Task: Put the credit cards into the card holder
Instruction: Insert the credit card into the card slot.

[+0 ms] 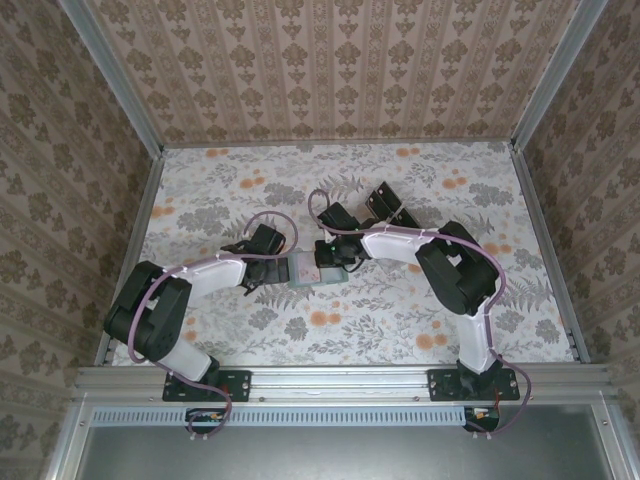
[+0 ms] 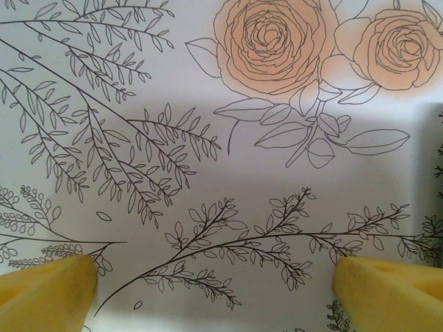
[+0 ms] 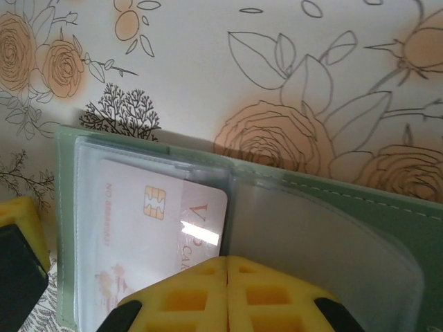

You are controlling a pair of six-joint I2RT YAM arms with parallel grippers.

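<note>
Right gripper (image 3: pixel 227 294), jaws closed, is seemingly pushing a credit card (image 3: pixel 156 221) into the card holder (image 3: pixel 346 200), needing a fuller push next; left gripper (image 2: pixel 214 287) is hanging wide open beside the holder.

A flat dull-green rectangular card holder (image 1: pixel 300 271) lies just left of the frame's centre on the floral-printed table cover (image 1: pixel 400 320). The black left gripper (image 1: pixel 270 265) meets its left end and the black right gripper (image 1: pixel 328 265) is over its right end. Their jaws are too small to read. Small black blocks (image 1: pixel 388 205) sit above centre.
</note>
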